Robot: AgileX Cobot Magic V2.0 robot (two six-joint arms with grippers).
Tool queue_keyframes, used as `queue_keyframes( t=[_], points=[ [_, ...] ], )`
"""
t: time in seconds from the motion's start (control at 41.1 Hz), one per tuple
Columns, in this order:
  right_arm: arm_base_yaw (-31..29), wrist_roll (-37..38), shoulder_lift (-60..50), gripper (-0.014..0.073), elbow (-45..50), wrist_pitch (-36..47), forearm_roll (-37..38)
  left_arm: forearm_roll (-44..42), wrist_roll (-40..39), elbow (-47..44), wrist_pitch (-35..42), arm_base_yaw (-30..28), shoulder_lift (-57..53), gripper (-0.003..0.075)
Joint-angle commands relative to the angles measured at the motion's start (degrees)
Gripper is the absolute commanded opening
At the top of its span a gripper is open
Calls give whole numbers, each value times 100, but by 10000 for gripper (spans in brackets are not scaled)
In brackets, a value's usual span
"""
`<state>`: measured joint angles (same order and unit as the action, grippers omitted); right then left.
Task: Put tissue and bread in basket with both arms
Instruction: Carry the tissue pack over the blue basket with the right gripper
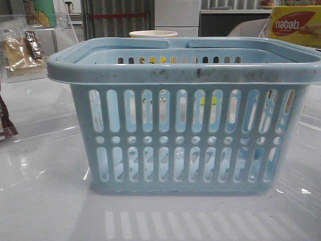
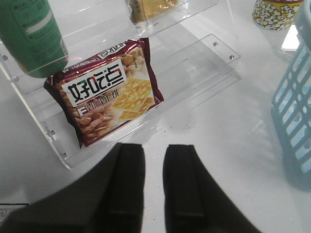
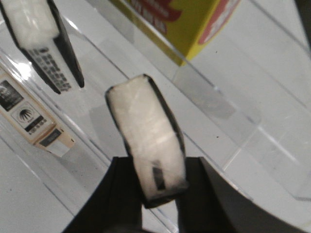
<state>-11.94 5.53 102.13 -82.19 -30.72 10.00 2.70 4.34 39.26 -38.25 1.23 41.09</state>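
The pale blue basket (image 1: pixel 185 120) fills the middle of the front view, and its slotted side shows in the left wrist view (image 2: pixel 295 102). The bread (image 1: pixel 19 50) sits in its clear wrapper on a clear shelf at the far left; its edge also shows in the left wrist view (image 2: pixel 150 7). My left gripper (image 2: pixel 154 148) is nearly shut and empty over the white table, short of the shelf. My right gripper (image 3: pixel 158 162) is shut on a black and white tissue pack (image 3: pixel 146 131) and holds it over a clear shelf. Neither gripper shows in the front view.
The left clear shelf (image 2: pixel 204 58) holds a maroon cracker pack (image 2: pixel 109 92) and a green bottle (image 2: pixel 31 34). A popcorn cup (image 2: pixel 274 12) stands beyond the basket. On the right are a yellow nabati box (image 3: pixel 180 24), a second tissue pack (image 3: pixel 41 41) and a small beige box (image 3: pixel 31 119).
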Motion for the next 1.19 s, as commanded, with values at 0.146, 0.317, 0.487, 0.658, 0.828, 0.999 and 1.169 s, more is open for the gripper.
queue_keyframes(
  t=[0.146,0.317,0.487,0.658,0.828,0.999,1.169],
  points=[
    [10,-17,-1293,267,-218,-165,-631,59,-6,151,449,33,15,203],
    [292,-56,-1961,267,-218,-844,-1206,59,-6,151,449,33,15,203],
    [1114,-553,-2429,267,-212,-1445,-1583,59,-6,151,449,33,15,203],
    [2263,-1169,-2480,267,-194,-1597,-2199,59,-6,151,449,33,15,203],
    [3204,-1250,-2194,267,-194,-1597,-2343,59,-6,151,449,33,15,203],
    [3582,-1386,-1789,281,-194,-1772,-2343,59,-6,151,449,33,15,203],
    [3587,-1391,-1548,438,-194,-1949,-2347,59,-6,151,449,33,15,203]
  ],
)
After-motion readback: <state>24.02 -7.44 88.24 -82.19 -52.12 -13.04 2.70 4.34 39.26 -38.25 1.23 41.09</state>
